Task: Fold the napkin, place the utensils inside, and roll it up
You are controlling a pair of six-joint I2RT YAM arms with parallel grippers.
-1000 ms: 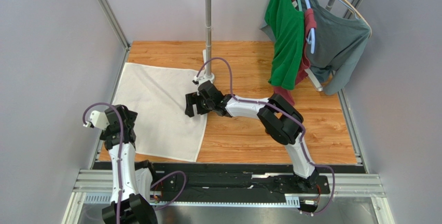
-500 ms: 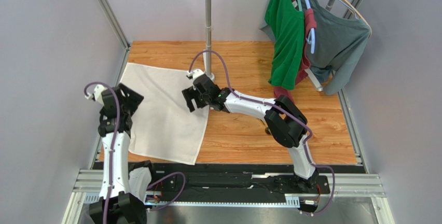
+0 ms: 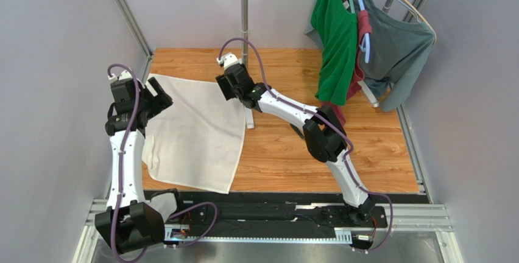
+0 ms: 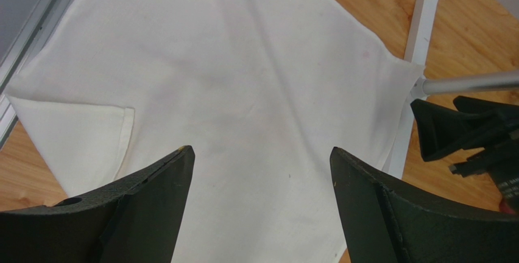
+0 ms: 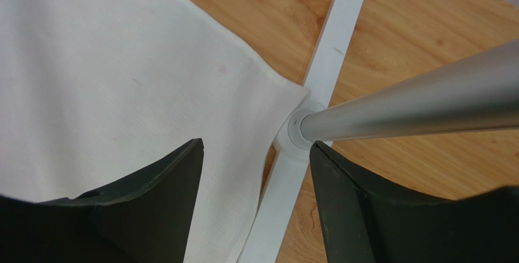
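Both spread apart: left tool (image 4: 262, 151) over napkin's (image 4: 243, 80) left edge, right tool (image 5: 256, 146) beside stand (image 5: 341, 31).

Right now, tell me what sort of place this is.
Probably a robot test cell: plain grey panel walls and metal frame posts enclose a wood-grain tabletop holding a large white cloth napkin, beside a metal rack hung with a green shirt.

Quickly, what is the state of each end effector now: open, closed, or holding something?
Left end effector: open, holding nothing, above the napkin.
Right end effector: open, holding nothing.
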